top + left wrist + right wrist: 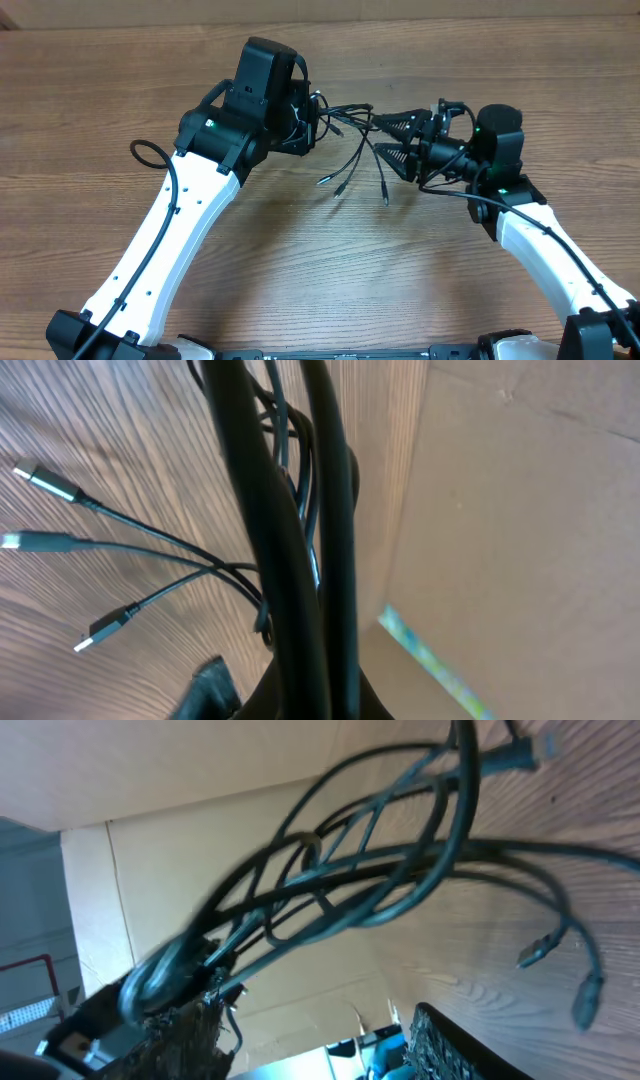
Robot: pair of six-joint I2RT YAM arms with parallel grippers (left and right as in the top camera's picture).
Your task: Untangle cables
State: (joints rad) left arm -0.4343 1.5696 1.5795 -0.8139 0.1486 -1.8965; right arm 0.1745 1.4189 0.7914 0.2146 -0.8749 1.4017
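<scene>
Left gripper [298,510]: clenched on the cables [352,128], with strands pinched between its near-closed fingers.

Right gripper [392,140]: jaws spread wide and gripping nothing. The bundle lies just beyond the fingertips.

Cables: bunched between the two grippers over the middle of the table [300,260]. Three plug ends [340,188] splay free toward the near side.

Progress: early, by my judgement. The strands cross and loop in one knot, none lies separate, and nearly all the untangling is left.

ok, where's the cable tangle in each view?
Overhead: cables just above centre.
Left wrist: cables down the middle, plugs fanning left.
Right wrist: cables sweeping diagonally across the frame.
Shared landmark: wood-grain table, in all three.
</scene>
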